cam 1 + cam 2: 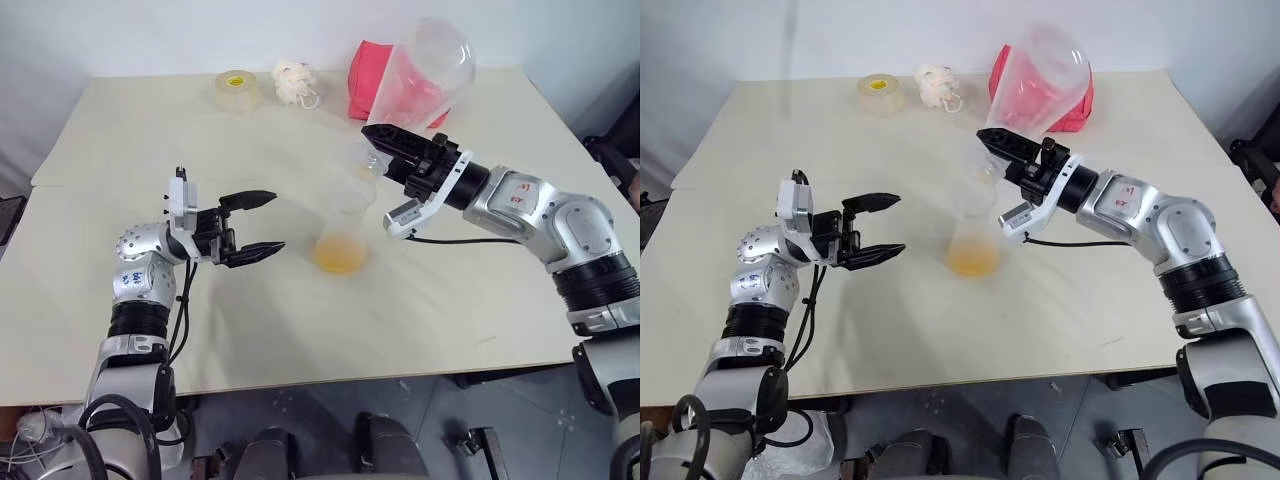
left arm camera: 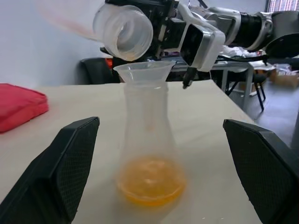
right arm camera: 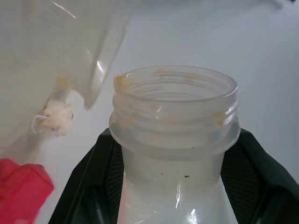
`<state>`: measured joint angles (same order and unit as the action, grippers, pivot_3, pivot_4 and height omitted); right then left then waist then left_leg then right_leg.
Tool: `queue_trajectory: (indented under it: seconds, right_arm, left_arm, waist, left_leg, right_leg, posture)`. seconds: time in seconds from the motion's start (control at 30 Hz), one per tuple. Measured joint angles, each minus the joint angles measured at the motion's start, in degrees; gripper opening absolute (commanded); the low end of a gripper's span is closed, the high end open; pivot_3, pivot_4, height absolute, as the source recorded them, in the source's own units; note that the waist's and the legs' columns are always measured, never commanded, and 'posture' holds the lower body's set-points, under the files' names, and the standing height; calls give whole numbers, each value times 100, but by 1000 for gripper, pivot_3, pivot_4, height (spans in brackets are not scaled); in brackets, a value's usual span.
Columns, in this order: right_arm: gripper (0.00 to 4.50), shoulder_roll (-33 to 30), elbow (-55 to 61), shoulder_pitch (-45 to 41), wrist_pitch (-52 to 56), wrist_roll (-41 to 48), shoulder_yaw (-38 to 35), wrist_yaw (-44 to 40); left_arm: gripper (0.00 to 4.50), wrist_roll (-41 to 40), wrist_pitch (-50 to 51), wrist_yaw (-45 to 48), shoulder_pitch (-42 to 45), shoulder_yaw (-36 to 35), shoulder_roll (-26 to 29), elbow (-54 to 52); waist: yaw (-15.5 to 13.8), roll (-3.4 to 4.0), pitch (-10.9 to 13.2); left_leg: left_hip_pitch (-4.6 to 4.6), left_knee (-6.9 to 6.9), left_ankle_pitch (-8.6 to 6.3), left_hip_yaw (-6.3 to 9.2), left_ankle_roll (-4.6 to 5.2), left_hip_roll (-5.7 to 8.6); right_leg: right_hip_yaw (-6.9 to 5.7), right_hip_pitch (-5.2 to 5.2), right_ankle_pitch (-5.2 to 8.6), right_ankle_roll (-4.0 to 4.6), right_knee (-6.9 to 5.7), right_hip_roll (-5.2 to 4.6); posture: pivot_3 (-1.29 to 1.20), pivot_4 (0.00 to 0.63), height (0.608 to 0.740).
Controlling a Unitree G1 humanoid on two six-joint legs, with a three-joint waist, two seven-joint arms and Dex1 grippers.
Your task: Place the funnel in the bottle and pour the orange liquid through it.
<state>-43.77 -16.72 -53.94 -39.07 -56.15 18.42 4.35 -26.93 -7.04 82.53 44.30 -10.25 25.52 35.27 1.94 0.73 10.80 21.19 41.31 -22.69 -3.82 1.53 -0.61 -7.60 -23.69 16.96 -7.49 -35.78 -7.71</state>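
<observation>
Above funnel (image 2: 145,72): right gripper (image 1: 385,150) clamps tipped flask (image 1: 425,75) | left gripper (image 1: 255,225) spread beside bottle (image 2: 148,140)

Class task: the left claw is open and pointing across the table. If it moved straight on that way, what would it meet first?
Most likely the bottle, funnel in its neck, which stands between the left claw's fingers in the wrist view.

Tape roll (image 1: 236,89), white puff (image 1: 295,82), red cloth (image 1: 372,78), on beige table (image 1: 120,150)
</observation>
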Motion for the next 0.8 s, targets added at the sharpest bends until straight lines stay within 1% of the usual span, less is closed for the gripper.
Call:
queue_trajectory:
  seconds: [0.1,0.2,0.33,0.37,0.53,0.63,0.7,0.8]
  right_arm:
    - [2443,221,135,375,322,811,-227,-477]
    - [2443,518,454,729,912,1821,-567,-1106]
    - [2443,1099,1031,1102,2278,3228,-1226,-1827]
    - [2443,1235,1159,1193,2806,3640,-1491,-1986]
    - [2443,1403,1133,1411,4464,5175,-2788,-2235]
    - [2443,1409,801,1456,5031,5919,-3458,-2288]
    - [2443,1409,617,1500,5266,6233,-3708,-2330]
    - [2443,1410,153,1527,5299,6554,-3973,-2324]
  left_arm:
    - [4500,61,-111,-117,41,7,-23,156]
    - [4500,67,-150,-321,86,5,-110,174]
    - [4500,-5,220,-593,189,-6,-132,60]
    - [4500,-47,375,-628,185,-8,-132,-22]
    - [4500,-210,942,-620,-60,-18,-33,-477]
    - [4500,-230,1244,-616,-239,0,-12,-729]
    - [4500,-237,1353,-618,-263,0,8,-808]
    - [4500,-236,1398,-688,-286,1,6,-967]
  waist:
    - [1,0,0]
    - [-7,-1,0]
    - [-20,-3,-1]
    - [-27,-3,-1]
    - [-32,-2,-1]
    - [-25,-2,-1]
    - [-19,-2,-1]
    - [-22,-2,-1]
  left_leg:
    - [0,1,0,0,0,1]
    - [1,6,0,4,1,0]
    - [0,10,0,13,1,2]
    - [0,14,0,13,1,2]
    - [-1,12,1,15,2,3]
    - [-5,9,1,12,2,5]
    - [-6,9,1,10,1,5]
    - [-9,7,1,8,1,6]
  right_leg:
    - [-3,0,0,0,-2,0]
    - [-4,0,0,0,-6,-1]
    - [-4,1,0,0,-12,-1]
    - [-5,2,0,0,-18,-2]
    - [-3,6,0,0,-17,-6]
    - [-3,5,0,0,-17,-1]
    - [0,4,0,0,-16,-1]
    - [3,4,0,0,-16,-2]
  posture:
    - [0,150,740]
    - [0,150,740]
    - [0,150,740]
    - [0,150,740]
    - [0,150,740]
    - [0,150,740]
    - [0,150,740]
    - [0,150,740]
